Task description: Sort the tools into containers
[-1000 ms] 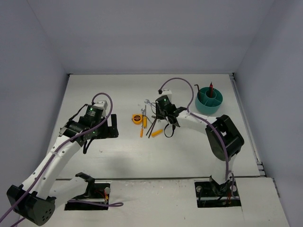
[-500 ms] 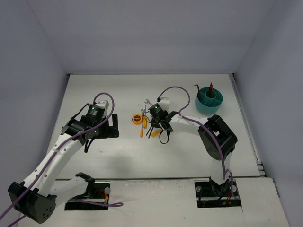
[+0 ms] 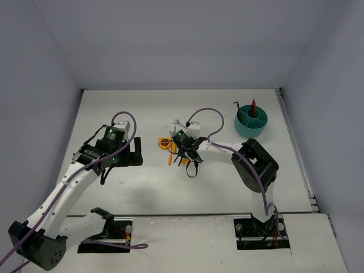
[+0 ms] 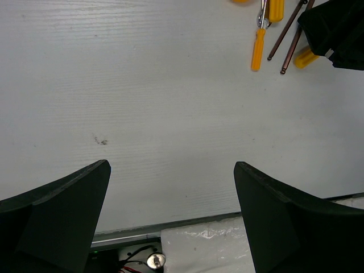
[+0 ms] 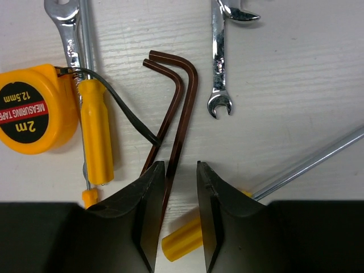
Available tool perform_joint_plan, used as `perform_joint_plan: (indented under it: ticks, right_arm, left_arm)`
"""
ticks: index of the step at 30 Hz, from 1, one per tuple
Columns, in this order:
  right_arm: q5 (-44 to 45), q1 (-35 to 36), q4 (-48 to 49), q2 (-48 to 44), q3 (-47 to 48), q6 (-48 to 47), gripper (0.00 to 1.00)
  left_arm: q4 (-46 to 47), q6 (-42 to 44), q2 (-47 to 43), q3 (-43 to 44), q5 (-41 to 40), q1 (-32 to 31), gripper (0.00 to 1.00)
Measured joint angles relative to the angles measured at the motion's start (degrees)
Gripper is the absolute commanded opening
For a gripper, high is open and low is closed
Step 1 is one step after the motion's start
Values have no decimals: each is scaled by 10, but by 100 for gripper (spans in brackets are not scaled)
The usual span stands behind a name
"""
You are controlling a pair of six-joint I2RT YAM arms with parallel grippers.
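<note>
Hex keys (image 5: 185, 114) on the table: two, dark brown, L-shaped, parallel.

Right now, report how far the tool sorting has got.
Done: a red-handled tool and a dark hex key stand in the teal cup.
In hand: the right gripper straddles a dark hex key, jaws not yet closed on it. The left gripper hangs open over bare table.
Left: the tape measure, orange-handled screwdrivers, wrenches and another hex key lie unsorted.
</note>
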Motion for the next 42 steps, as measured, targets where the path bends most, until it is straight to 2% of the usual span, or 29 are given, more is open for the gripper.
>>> perform_joint_plan:
  ticks: [10,23,28,31,42]
  right_arm:
    - [35,0,-20,8,8,-5,20]
    - [26,-26,-44,48,71,-41,20]
    - [23,-35,-46,58,84,-38,13]
    - [26,-36,-48,64,92,-39,1]
    - [25,-42,-52,68,102,-71,0]
  left_arm:
    - [0,9,-1,0,0,0,88]
    - [0,13,-1,0,0,0,88]
    - [0,14,-4,0,0,0,88]
    - [0,14,-6,0,0,0,88]
    - [0,15,-7,0,-1,0,88]
